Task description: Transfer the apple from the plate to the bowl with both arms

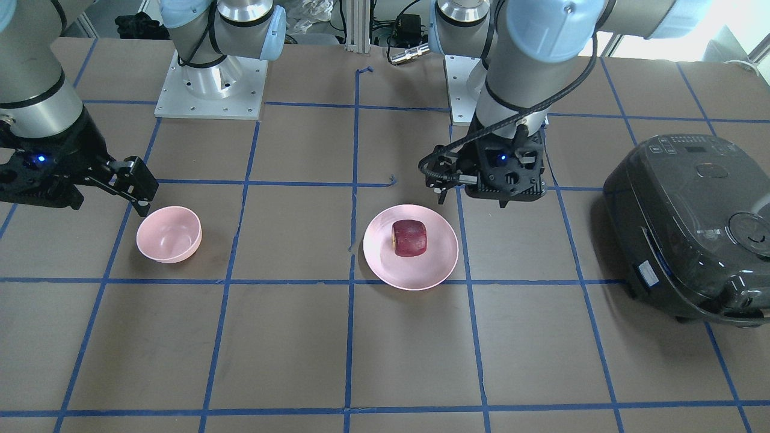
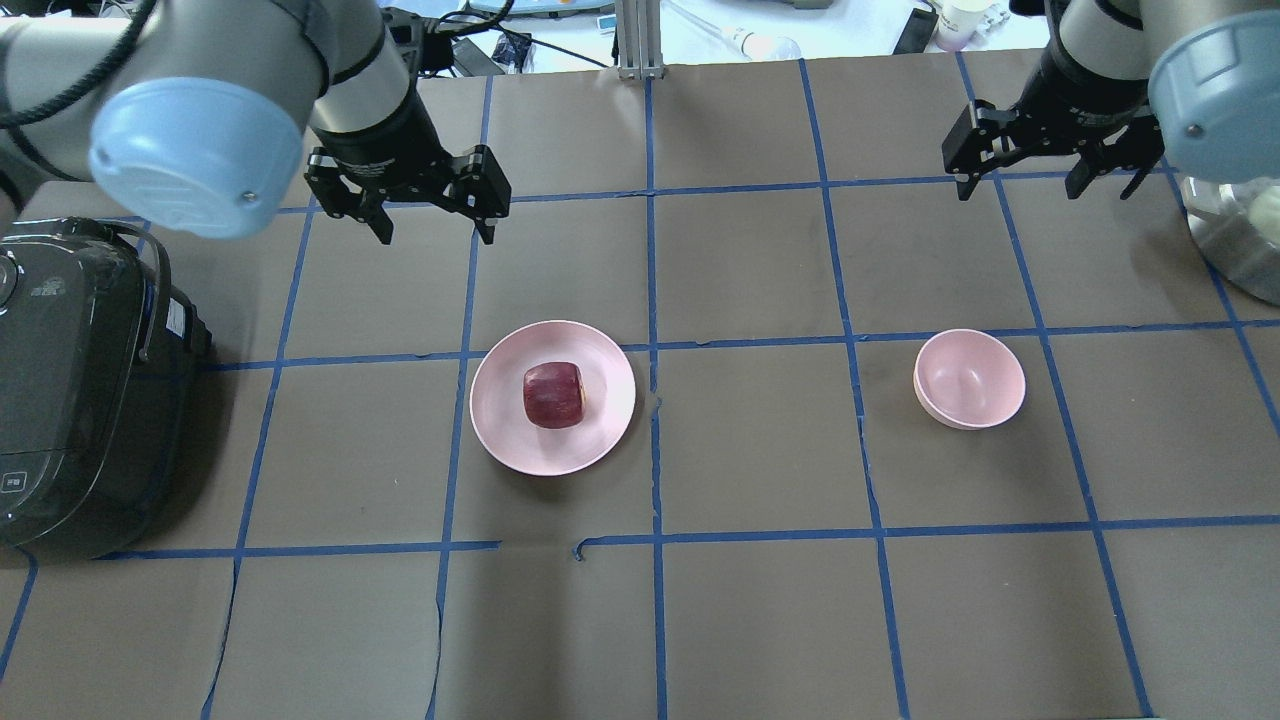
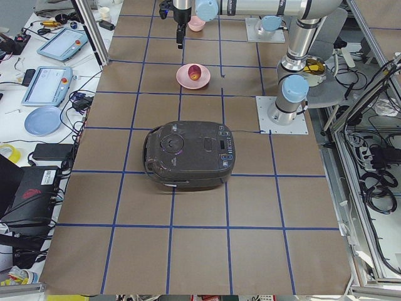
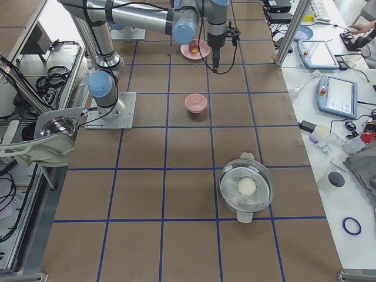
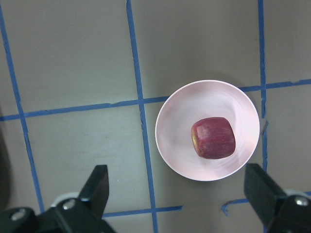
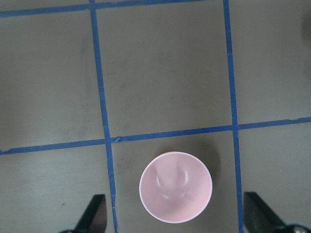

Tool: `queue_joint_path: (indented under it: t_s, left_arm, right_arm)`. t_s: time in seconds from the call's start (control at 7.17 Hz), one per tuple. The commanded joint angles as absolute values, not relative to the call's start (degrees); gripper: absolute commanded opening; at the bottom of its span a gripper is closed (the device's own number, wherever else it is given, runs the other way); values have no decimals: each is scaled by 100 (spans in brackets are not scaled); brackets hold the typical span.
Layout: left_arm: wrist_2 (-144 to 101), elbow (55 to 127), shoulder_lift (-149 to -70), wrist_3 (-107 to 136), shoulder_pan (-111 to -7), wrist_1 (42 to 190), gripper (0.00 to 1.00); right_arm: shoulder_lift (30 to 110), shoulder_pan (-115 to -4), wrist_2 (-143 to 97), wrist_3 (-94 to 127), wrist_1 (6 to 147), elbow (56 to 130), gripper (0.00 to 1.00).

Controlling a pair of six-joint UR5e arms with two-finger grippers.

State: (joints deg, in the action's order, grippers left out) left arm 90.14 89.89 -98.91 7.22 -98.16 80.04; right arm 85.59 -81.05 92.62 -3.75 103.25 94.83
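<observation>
**While the apple [image 2: 553, 395] lies on the plate [image 2: 500, 420], my left gripper [image 2: 437, 236] and right gripper [image 2: 1045, 190] hang spread**

Since neither gripper holds anything, both sets of jaws stand wide apart, well above the table [image 2: 760, 620] and touching nothing. From my left wrist I look down on the plate between my two fingers [image 5: 98, 184], nearer the right-hand one. The apple rests near the plate's middle, on its side, its yellowish end turned toward the bowl [image 2: 969, 378]. From my right wrist I see the bowl below, between that gripper's fingers [image 6: 96, 213] at the bottom of the view.

Blue tape [image 5: 137, 73] marks the brown table into squares. Plate and bowl stand well apart, with tape lines running between them.

On my left, near the plate but not touching it, sits a black cooker [image 2: 70, 400]. Its top panel [image 1: 686, 144] carries rows of small print and its side a pale sticker [image 1: 648, 272]. Both are too small for me to read, and I cannot make out a brand.

On my right, well apart from the bowl, a steel pot [image 4: 261, 201] holds a white ball [image 4: 247, 187].
</observation>
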Motion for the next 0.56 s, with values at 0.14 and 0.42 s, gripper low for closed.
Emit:
queue_joint_path:
  t_s: [0.14,0.42]
  left_arm:
    - [9018,9919,-10519,1881,-10266,6649,100]
    - [8965,10500,-10704,2082,-10336,6215,100]
  right_arm:
    - [8026,-7701,9290,-1016,11203,10396,100]
    - [7841,-7297,9272,-1658,11180,10677,100]
